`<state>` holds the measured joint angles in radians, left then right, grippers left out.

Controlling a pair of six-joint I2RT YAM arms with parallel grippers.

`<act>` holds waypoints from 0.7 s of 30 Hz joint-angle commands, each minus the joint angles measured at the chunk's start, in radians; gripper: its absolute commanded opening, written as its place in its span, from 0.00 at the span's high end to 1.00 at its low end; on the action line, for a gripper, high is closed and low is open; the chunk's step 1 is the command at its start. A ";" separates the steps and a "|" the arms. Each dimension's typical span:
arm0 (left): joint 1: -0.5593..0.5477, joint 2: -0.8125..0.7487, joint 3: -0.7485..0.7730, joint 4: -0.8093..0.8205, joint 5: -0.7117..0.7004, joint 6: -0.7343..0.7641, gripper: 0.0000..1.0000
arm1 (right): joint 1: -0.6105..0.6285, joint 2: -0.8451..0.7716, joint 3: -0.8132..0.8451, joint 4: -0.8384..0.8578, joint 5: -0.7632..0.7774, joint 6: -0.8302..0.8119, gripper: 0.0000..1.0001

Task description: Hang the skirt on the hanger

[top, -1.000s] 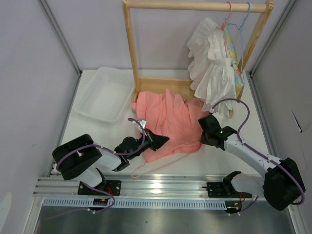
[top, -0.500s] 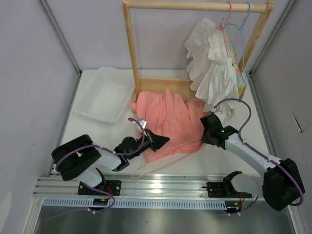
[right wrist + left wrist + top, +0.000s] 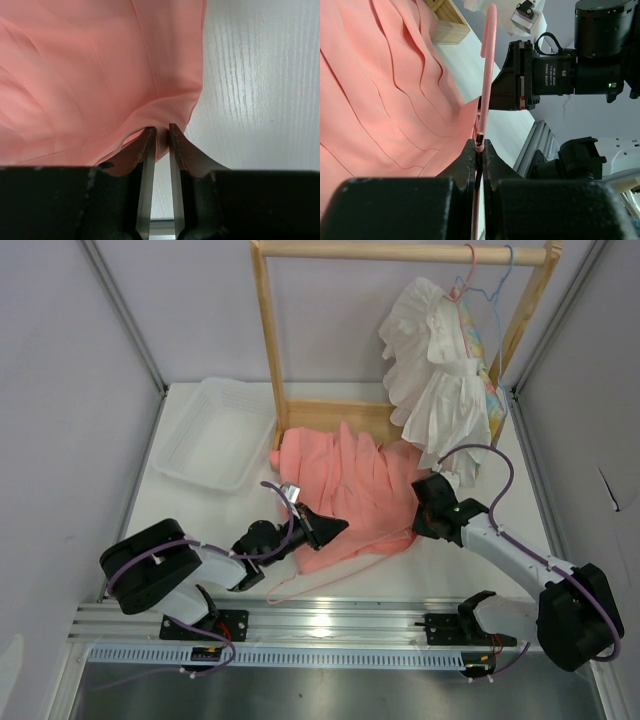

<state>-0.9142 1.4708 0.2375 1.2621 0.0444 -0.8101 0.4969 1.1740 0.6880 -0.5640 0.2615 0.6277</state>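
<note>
Closing on the skirt (image 3: 345, 485) hem with the right claw (image 3: 161, 131)
The skirt lies spread on the table (image 3: 260, 75) below the wooden rack (image 3: 270, 360). The right claw has narrowed to a slit at its hem, but a firm grip is not sure. The left claw (image 3: 476, 145) stays shut on the hanger (image 3: 488, 60), so I think the dressing can begin soon.

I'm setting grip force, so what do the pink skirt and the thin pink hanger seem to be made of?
Skirt: soft, matte cloth, probably light cotton or polyester; it drapes in pleats and folds. Hanger: thin smooth rod with slight sheen, likely plastic or coated wire.
</note>
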 commanded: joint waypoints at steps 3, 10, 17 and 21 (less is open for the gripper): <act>-0.006 -0.020 0.002 0.464 0.003 0.015 1.00 | -0.003 0.027 -0.002 0.004 -0.019 0.007 0.82; -0.006 -0.032 -0.007 0.464 -0.014 0.042 1.00 | 0.002 0.006 -0.007 -0.023 -0.008 0.027 0.74; -0.006 -0.032 -0.009 0.462 -0.020 0.049 1.00 | 0.002 -0.040 -0.011 -0.060 -0.004 0.041 0.73; -0.005 -0.047 -0.013 0.456 -0.026 0.055 1.00 | 0.014 -0.033 -0.022 -0.066 -0.001 0.061 0.75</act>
<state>-0.9142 1.4651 0.2287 1.2617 0.0448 -0.7822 0.4969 1.1515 0.6804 -0.6022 0.2493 0.6613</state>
